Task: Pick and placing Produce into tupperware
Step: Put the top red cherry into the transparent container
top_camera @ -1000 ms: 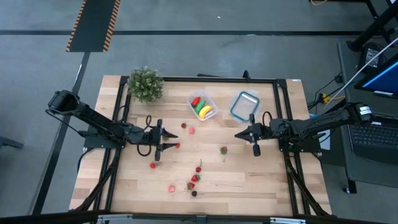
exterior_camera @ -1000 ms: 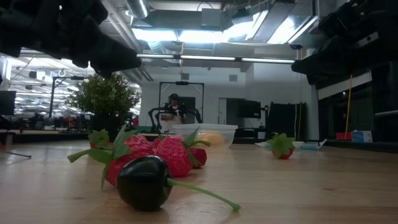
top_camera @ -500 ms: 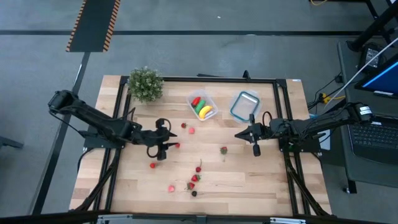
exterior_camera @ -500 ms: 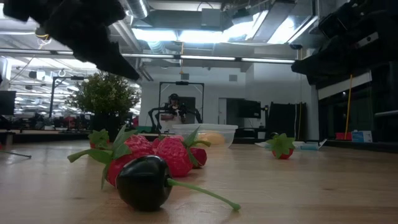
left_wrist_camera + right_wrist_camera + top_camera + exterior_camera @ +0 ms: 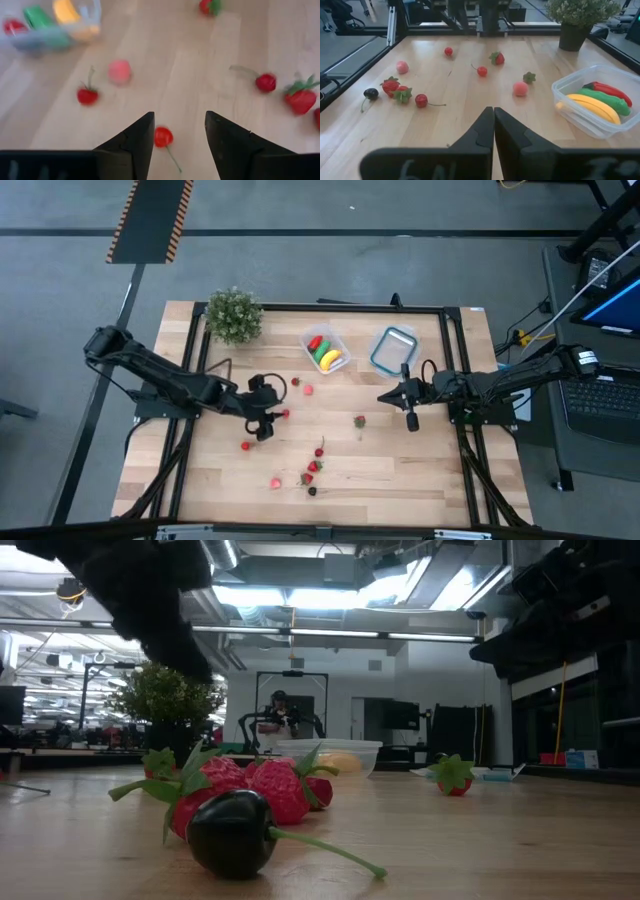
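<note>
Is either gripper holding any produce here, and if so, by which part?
Nothing is held. The left gripper is open above a red cherry, not touching it; the right gripper is shut on nothing.

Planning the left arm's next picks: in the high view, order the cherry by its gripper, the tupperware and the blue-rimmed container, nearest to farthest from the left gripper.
1. Cherry, right beside the left gripper.
2. Tupperware, behind, toward the right.
3. Blue-rimmed container, farther right.

the left gripper (image 5: 270,420) has been lowered and turned, so that it is now angled over the red cherry (image 5: 285,414) beside it. its fingers (image 5: 131,145) have been spread wider, and the cherry (image 5: 162,136) is seen between them, untouched.
</note>
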`<state>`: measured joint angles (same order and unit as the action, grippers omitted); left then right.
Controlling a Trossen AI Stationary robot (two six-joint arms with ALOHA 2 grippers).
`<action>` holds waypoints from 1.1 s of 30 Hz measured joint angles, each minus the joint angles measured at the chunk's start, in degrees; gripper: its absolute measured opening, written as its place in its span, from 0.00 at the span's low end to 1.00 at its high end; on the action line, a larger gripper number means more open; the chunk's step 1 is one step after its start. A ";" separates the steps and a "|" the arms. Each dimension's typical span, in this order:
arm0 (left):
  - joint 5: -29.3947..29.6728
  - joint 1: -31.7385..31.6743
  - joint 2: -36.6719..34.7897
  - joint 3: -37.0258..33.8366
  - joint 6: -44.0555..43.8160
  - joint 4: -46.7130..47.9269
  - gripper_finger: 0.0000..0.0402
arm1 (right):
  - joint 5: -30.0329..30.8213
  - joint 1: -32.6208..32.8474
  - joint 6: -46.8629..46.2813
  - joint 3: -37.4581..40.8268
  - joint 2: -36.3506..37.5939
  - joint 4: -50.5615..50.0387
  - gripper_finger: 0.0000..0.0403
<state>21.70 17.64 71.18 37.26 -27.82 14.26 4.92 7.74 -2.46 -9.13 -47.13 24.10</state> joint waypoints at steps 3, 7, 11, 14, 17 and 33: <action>-1.06 -0.07 3.10 0.40 -1.25 0.56 0.44 | 0.01 -0.01 0.05 0.00 -0.02 0.02 0.04; -3.04 -0.07 6.25 1.79 -2.13 0.73 0.45 | 0.01 -0.01 0.09 0.00 -0.02 0.02 0.04; -3.39 -0.07 8.69 3.91 -2.13 1.59 0.45 | 0.01 0.01 0.09 0.00 0.00 0.02 0.04; -3.38 -0.12 10.60 5.55 -2.15 4.53 0.44 | 0.01 -0.01 0.09 0.00 -0.02 0.02 0.04; -3.40 -0.12 12.88 7.08 -3.63 8.34 0.44 | 0.01 -0.01 0.10 0.00 -0.02 0.02 0.04; -8.79 -0.47 19.48 8.76 -7.19 11.70 0.44 | 0.01 0.00 0.00 0.00 -0.02 -0.04 0.04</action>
<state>12.91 17.16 90.66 46.02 -35.02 25.96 4.93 7.74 -2.46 -9.13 -47.16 24.05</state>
